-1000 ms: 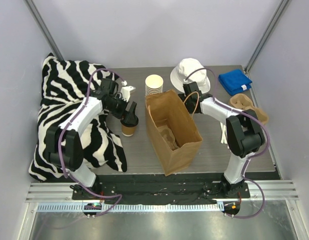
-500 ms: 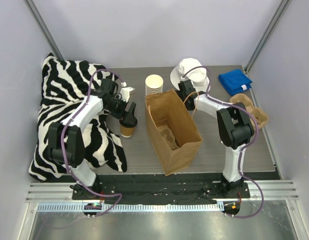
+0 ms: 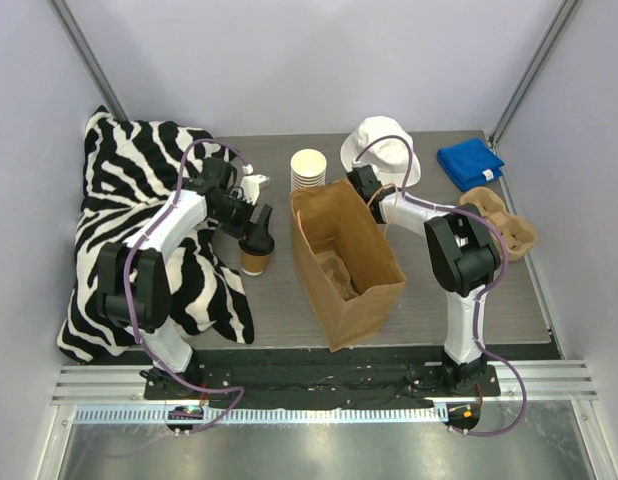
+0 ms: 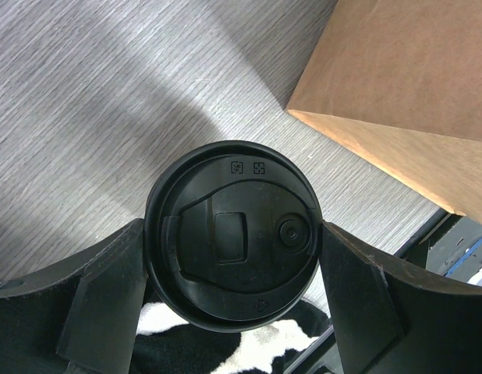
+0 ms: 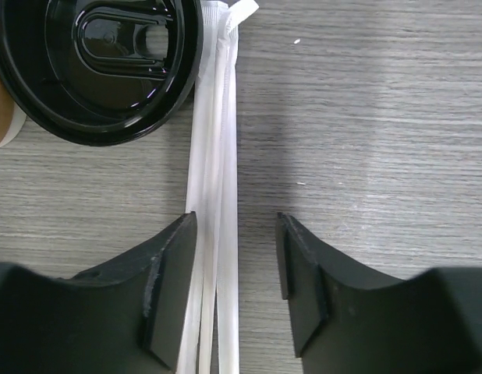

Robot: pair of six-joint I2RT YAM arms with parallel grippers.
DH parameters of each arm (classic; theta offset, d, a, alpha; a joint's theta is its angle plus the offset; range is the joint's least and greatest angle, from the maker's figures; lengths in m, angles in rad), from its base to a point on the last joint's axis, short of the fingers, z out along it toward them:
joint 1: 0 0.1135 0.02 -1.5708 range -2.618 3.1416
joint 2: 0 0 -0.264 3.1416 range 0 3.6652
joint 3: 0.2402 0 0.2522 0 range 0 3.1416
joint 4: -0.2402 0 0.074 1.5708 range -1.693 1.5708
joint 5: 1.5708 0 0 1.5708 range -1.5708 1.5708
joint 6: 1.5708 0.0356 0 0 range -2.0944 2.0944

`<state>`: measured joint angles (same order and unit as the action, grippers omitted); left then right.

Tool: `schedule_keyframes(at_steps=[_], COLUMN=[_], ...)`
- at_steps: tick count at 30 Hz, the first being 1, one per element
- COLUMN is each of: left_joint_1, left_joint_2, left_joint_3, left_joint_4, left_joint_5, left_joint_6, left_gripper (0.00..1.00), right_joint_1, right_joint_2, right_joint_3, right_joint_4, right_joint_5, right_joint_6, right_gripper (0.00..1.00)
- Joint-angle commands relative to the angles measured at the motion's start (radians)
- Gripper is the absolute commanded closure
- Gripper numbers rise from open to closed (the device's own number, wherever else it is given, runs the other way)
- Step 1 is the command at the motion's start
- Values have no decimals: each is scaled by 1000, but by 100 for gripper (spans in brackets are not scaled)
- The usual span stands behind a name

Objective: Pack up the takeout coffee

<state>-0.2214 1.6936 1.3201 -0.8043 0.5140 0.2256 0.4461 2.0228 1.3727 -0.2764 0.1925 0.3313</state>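
Observation:
The takeout coffee (image 3: 257, 252), a cream cup with a brown band and a black lid, stands on the table at the edge of the zebra cloth, left of the brown paper bag (image 3: 344, 265). My left gripper (image 3: 254, 228) is shut on it. In the left wrist view its fingers (image 4: 108, 288) press both sides of the black lid (image 4: 241, 202). My right gripper (image 3: 362, 184) is at the bag's far right corner, by the white hat. In the right wrist view it (image 5: 233, 222) is open and empty over paper-wrapped straws (image 5: 217, 117).
The open bag holds a pulp insert. A stack of lidless cups (image 3: 309, 168) stands behind it, with a white hat (image 3: 384, 145), a blue cloth (image 3: 470, 163) and a pulp cup tray (image 3: 499, 215) to the right. Zebra cloth (image 3: 119, 200) covers the left. A loose black lid (image 5: 101, 62) lies by the straws.
My right arm has swung left toward the bag's far corner. My left gripper and the coffee have hardly moved.

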Motion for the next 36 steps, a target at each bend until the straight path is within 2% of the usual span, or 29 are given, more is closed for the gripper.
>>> schedule_keyframes(at_steps=[1,11,15,20,22,28,36], left_joint_1=[5,5,7,10,13,14,19], left_joint_2=[0,11,6,-3,-5,-9,-2], left_joint_3=[31,54,48,38,33,30,39], left_joint_4=[-3,-12,-10,-9,-10,-24,-41], left_joint_5=[0,-3,1,9,12,15,18], left_joint_6=[11,23,29,35,35,53,63], left_gripper=[41,40,40,41,41,41,41], right_joint_1=[6,-1,-47,-127,-158,-158,-70], right_joint_2=[-4,-117,-163,-248,-271,-326,-237], right_joint_3=[0,-144,-195,-265,-279,-192,-18], right_joint_4=[-7,-58,-96,-116,-127,-116,-81], right_joint_5=[67,64,50,42,-4,-110,-153], right_joint_6=[-31,-89,-129,-176,-186,-132,-12], right_gripper=[50,60,65,66,62,53,53])
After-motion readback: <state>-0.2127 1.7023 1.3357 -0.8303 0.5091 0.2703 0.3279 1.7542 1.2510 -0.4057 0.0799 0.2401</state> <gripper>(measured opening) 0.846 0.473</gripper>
